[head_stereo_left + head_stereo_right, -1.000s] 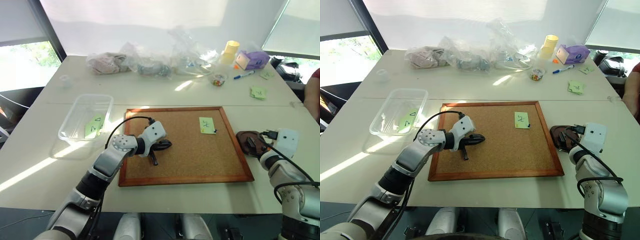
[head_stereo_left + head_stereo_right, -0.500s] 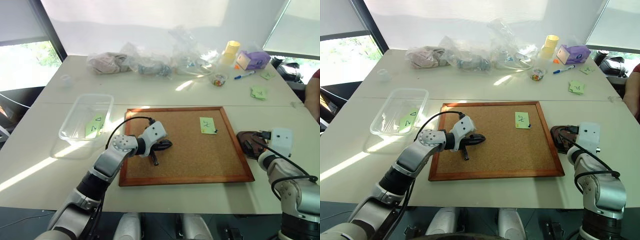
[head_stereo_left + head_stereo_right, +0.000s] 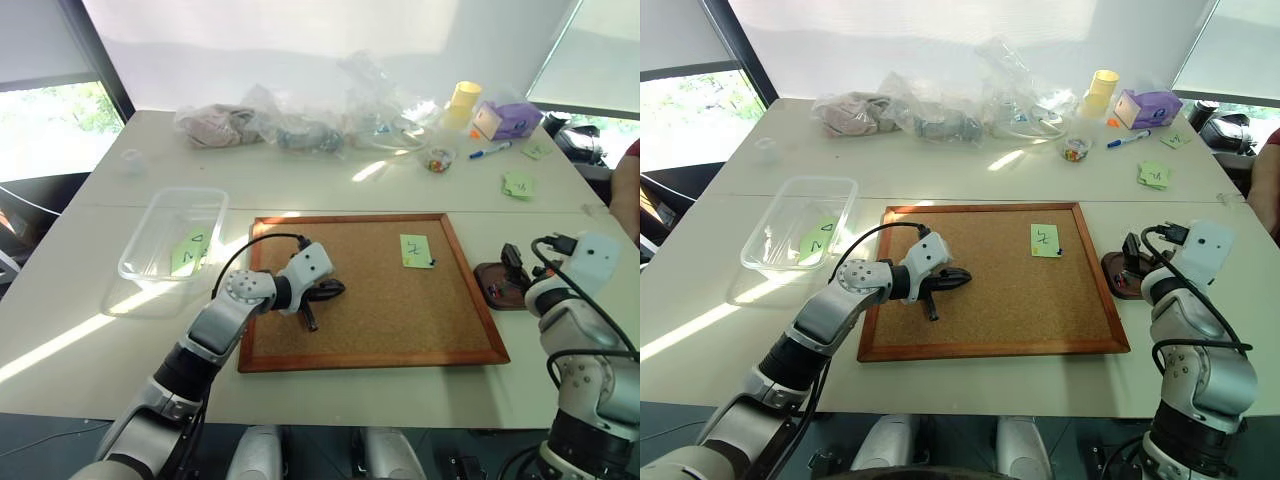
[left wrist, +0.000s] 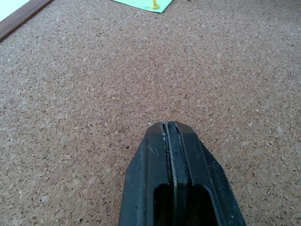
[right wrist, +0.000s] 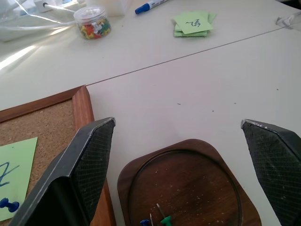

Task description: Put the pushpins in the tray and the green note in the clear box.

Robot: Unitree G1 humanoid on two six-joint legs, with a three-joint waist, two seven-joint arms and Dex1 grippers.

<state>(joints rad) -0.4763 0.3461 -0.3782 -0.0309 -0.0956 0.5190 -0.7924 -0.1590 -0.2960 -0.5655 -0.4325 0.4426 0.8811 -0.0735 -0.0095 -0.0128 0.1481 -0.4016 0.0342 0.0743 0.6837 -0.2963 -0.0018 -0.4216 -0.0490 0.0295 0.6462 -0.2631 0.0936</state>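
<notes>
The green note point(image 3: 415, 250) with a dark squiggle lies on the corkboard point(image 3: 370, 320), held at its lower corner by a blue pushpin point(image 5: 7, 205); a yellow pin point(image 4: 153, 4) sits at another edge. The dark-brown tray point(image 5: 202, 183) rests on the table just right of the board, with a blue pin point(image 5: 144, 222) and a green pin point(image 5: 165, 220) inside. My right gripper point(image 5: 178, 123) hangs open above the tray with nothing between its fingers. My left gripper point(image 3: 335, 290) is shut and empty, low over the board's left half. The clear box point(image 3: 135, 250) stands left of the board.
Inside the clear box lies a green note marked with a triangle point(image 3: 188, 250). Along the far table are plastic bags point(image 3: 300, 125), a jar of pins point(image 5: 92, 21), a blue marker point(image 3: 488, 151), a stack of green notes point(image 5: 192, 23), a yellow cup point(image 3: 461, 100) and a purple box point(image 3: 507, 118).
My right gripper has risen from low over the tray, still open, and the tray now shows in front of it. The left arm has not moved.
</notes>
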